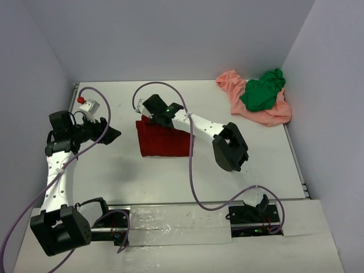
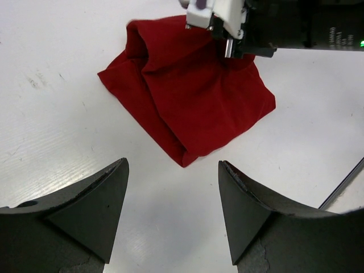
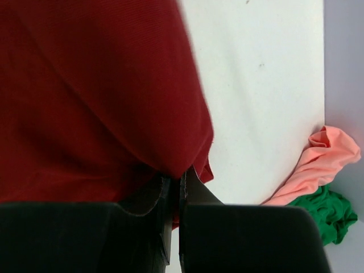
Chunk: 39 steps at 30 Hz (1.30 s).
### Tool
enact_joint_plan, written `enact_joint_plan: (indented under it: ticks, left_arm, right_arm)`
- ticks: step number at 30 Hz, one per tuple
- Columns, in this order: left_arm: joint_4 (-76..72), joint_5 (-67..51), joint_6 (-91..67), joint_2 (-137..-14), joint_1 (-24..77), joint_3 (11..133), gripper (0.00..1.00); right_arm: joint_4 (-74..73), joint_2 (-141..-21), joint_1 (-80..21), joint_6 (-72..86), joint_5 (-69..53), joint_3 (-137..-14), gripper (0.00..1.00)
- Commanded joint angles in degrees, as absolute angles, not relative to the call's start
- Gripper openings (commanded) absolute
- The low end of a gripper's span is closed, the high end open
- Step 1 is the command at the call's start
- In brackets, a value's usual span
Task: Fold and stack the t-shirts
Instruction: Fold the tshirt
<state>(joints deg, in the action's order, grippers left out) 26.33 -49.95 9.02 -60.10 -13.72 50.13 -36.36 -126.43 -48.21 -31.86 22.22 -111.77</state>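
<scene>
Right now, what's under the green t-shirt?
The salmon-pink t-shirt lies under the green t-shirt, showing past its left and near edges. The pink cloth directly beneath is covered.

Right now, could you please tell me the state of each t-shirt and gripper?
dark red t-shirt: folded into a bundle, far edge pinched.
green t-shirt: crumpled, atop the pink one.
salmon-pink t-shirt: crumpled, unfolded.
left gripper: open, empty.
right gripper: shut on the dark red t-shirt.

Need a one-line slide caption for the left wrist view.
Open left gripper faces the folded dark red t-shirt while the right gripper pinches its far edge.
</scene>
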Motion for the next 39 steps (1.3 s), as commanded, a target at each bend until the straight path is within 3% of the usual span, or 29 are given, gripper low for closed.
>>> enact_joint_plan:
  ticks: [1,4,5,6,8,9,22,29,34,39]
  left_arm:
    - [26.1,-51.85,9.84,-60.29,-14.06,52.38,0.73]
    - [25.93,-52.21,9.67,-60.91,-14.15,52.38,0.73]
    - [25.84,-52.38,9.67,-61.17,-14.06,52.21,0.73]
    - [25.49,-52.56,9.58,-61.26,-14.06,52.03,0.73]
    - [25.49,-52.47,9.84,-61.43,-14.06,51.68,0.73]
    - [25.66,-52.47,9.93,-61.44,-14.06,51.59,0.73]
    - [25.4,-52.82,10.46,-60.91,-14.06,49.66,0.73]
    - [25.31,-53.09,10.2,-59.68,-14.06,49.48,0.73]
    - [25.4,-52.91,10.02,-58.28,-14.06,49.13,0.73]
    - [25.4,-53.09,10.02,-58.18,-14.06,49.04,0.73]
  right_arm:
    - [-33.05,-127.0,-47.29,-32.78,22.94,-114.61,0.0]
    - [-31.56,-128.84,-46.5,-32.7,23.46,-114.52,0.04]
    - [-30.6,-130.15,-46.32,-32.43,24.68,-114.52,0.14]
    - [-29.98,-130.77,-46.23,-32.43,25.48,-114.43,0.47]
    - [-26.04,-131.57,-45.97,-32.96,27.5,-112.34,0.73]
    - [-23.93,-131.49,-46.05,-33.66,28.21,-110.93,0.79]
    - [-16.27,-127.71,-48.42,-31.02,31.19,-102.14,0.84]
    - [18.43,-131.21,-47.65,-54.56,58.35,-92.9,0.85]
    - [31.63,-129.31,-41.76,-56.34,57.58,-92.12,0.85]
    - [26.28,-121.92,-40.43,-44.83,51.6,-89.31,0.85]
